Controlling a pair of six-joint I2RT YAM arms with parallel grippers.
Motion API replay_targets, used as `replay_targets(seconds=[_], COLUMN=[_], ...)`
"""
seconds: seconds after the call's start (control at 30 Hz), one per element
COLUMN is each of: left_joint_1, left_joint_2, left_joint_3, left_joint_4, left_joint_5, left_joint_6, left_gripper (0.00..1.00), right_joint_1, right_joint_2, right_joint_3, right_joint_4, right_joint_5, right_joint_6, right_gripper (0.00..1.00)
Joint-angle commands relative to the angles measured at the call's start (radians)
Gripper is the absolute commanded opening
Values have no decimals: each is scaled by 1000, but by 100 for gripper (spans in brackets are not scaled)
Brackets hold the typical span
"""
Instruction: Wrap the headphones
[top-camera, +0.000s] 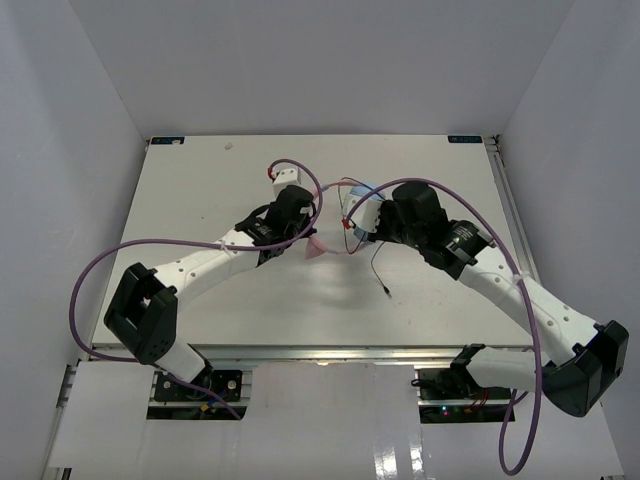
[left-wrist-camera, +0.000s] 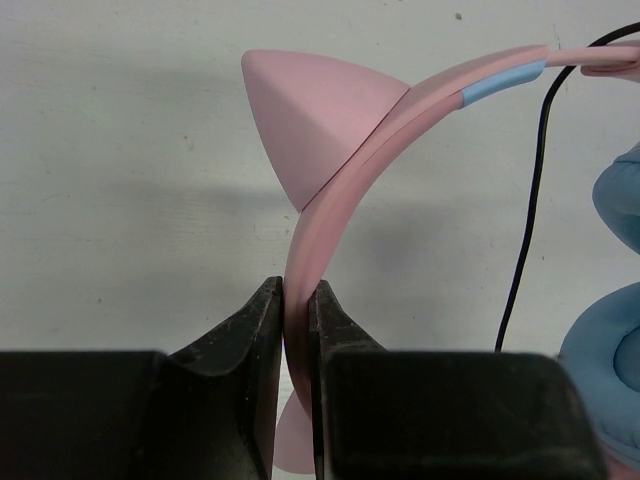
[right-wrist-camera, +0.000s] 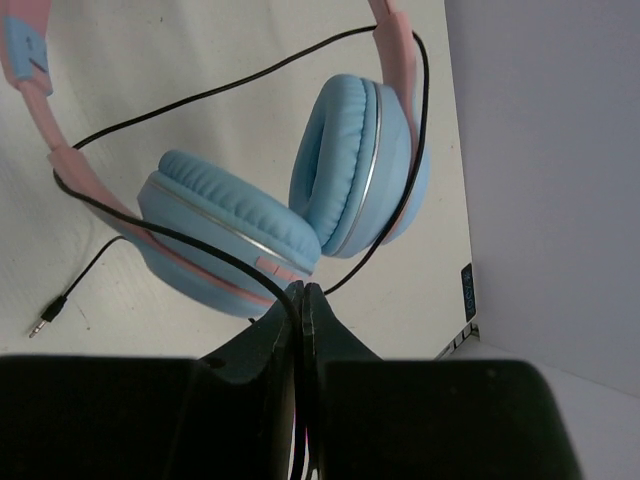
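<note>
The headphones (top-camera: 356, 205) hang above the middle of the table between both arms. My left gripper (left-wrist-camera: 297, 290) is shut on the pink headband (left-wrist-camera: 335, 225), just below a cat-ear point (left-wrist-camera: 310, 110). In the right wrist view the two light-blue ear cups (right-wrist-camera: 345, 165) sit folded side by side, and the thin black cord (right-wrist-camera: 200, 245) loops around them. My right gripper (right-wrist-camera: 302, 290) is shut on that cord right under the cups. The cord's free end with its plug (top-camera: 385, 292) dangles down to the table (top-camera: 200, 190).
Thick purple robot cables (top-camera: 100, 262) arc out from both arms, one over the headphones. White walls enclose the table on three sides. A metal rail (top-camera: 508, 190) runs along the right edge.
</note>
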Motion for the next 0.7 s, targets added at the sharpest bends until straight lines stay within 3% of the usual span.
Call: replay_targets(seconds=[0.0, 0.5, 0.67], left_joint_1=[-19, -51, -51], left_joint_2=[7, -7, -44], left_joint_3=[-10, -51, -91], left_joint_4=[35, 76, 117], left_joint_5=[73, 172, 246], left_joint_6=[27, 108, 166], left_gripper=[0, 0, 0], right_joint_1=[0, -3, -28], right_joint_2=[30, 73, 90], right_joint_3=[92, 54, 55], right_joint_4=[90, 222, 238], right_joint_5=[-8, 69, 5], right_joint_6=[24, -85, -88], right_gripper=[8, 17, 20])
